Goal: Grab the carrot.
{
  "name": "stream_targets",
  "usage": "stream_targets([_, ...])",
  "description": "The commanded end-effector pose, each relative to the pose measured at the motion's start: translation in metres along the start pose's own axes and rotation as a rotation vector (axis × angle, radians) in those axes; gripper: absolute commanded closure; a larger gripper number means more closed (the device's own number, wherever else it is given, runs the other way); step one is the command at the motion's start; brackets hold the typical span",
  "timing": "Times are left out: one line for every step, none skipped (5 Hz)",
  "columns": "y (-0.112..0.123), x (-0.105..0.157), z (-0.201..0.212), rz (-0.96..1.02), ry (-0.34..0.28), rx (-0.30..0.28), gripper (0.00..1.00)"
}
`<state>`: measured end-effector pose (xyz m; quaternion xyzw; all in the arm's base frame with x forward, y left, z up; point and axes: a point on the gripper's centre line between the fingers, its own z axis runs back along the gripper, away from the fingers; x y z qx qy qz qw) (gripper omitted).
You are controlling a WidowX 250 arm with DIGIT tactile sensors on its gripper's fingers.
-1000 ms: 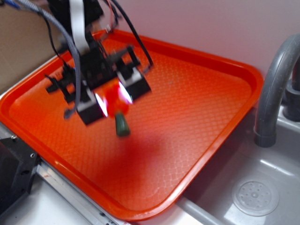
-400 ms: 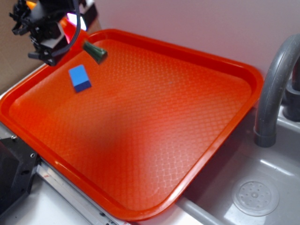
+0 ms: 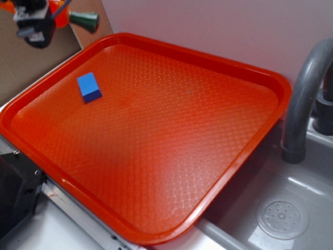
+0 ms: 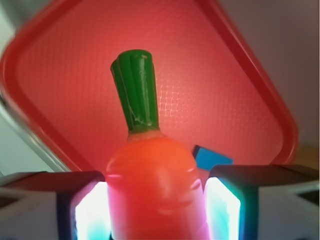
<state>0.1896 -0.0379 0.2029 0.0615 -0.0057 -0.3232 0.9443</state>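
Note:
My gripper (image 3: 44, 21) hangs high at the top left of the exterior view, beyond the tray's far left corner, shut on the carrot (image 3: 83, 20). Only the carrot's dark green stem and a bit of orange body show there, pointing right. The wrist view has the carrot (image 4: 152, 185) filling the space between the two glowing pads (image 4: 90, 215), its orange body clamped on both sides and its green stem pointing away over the tray.
The orange tray (image 3: 250, 73) lies below, with a small blue block (image 3: 89, 87) near its far left corner. A grey faucet (image 3: 302, 104) and sink basin (image 3: 283, 219) stand at the right. Brown cardboard (image 3: 21, 62) rises behind the tray at the left.
The gripper has risen from the tray's left middle up and away to the top left, carrying the carrot. The blue block, hidden earlier, now lies in plain sight.

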Motion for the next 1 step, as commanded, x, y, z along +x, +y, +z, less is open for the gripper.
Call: stream_targets([-0.0185, 0.0225, 0.0235, 0.512, -0.077, -0.092, 1.00])
